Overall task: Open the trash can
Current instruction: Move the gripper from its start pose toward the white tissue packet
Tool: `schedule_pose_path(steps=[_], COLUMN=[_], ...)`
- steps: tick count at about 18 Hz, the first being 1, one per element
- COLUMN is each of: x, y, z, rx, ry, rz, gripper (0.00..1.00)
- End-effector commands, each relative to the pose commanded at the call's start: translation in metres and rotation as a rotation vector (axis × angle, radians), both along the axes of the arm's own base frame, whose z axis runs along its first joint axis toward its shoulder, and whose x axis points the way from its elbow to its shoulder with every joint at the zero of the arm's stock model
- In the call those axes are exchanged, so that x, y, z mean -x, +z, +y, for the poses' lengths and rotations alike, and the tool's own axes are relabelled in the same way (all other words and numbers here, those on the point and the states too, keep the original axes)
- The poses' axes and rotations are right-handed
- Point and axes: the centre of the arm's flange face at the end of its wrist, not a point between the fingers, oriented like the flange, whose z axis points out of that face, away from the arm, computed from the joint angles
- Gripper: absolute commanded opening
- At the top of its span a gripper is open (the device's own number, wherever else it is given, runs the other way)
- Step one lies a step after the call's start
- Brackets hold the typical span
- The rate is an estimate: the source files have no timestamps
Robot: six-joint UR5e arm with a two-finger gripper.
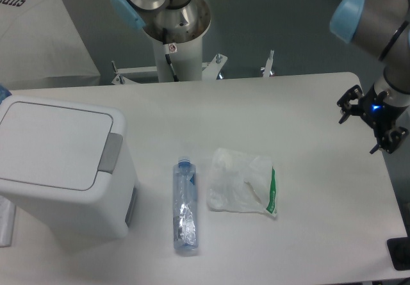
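Sitting far left, lid shut, trash can (pixel 61 163); hand (pixel 375 118) far right; spread unclear.

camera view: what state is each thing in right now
large white boxy plastic trash can: upright, flat lid shut, grey push tab not pressed
clear plastic bottle with blue cap: lying on its side, crumpled, cap on
crumpled clear plastic bag with green edge: lying flat beside the bottle
tool: far from the trash can, holding nothing, jaws unclear
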Motion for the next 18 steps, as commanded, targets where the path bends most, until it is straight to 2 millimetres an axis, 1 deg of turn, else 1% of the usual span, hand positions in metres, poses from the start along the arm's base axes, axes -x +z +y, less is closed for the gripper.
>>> schedule_pose_path(steps=[4, 6, 8, 9, 10, 11, 12, 15, 17, 18], x=[-0.006, -0.005, -0.009, -0.012, -0.014, -0.016, -0.019, -0.031, -0.039, -0.045], y=[-0.001, -0.001, -0.001, 0.000, -0.003, 0.001, 0.000, 0.005, 0.003, 0.011], z=[0.000, -0.003, -0.002, -0.006, -0.009, -0.009, -0.010, -0.008, 0.000, 0.005], rx=[-0.002, -0.001, 0.004, -0.001, 0.001, -0.001, -0.003, -0.057, -0.060, -0.065], ry=[-0.021, -0.032, -0.022, -0.012, -0.001, 0.021, 0.057, 0.207, 0.227, 0.240], rz=[-0.009, -0.008, -0.015, -0.019, -0.026, -0.027, -0.034, -0.064, -0.072, -0.064], gripper=[1.00, 1.00, 1.00, 1.00, 1.00, 1.00, 1.00, 1.00, 1.00, 1.00])
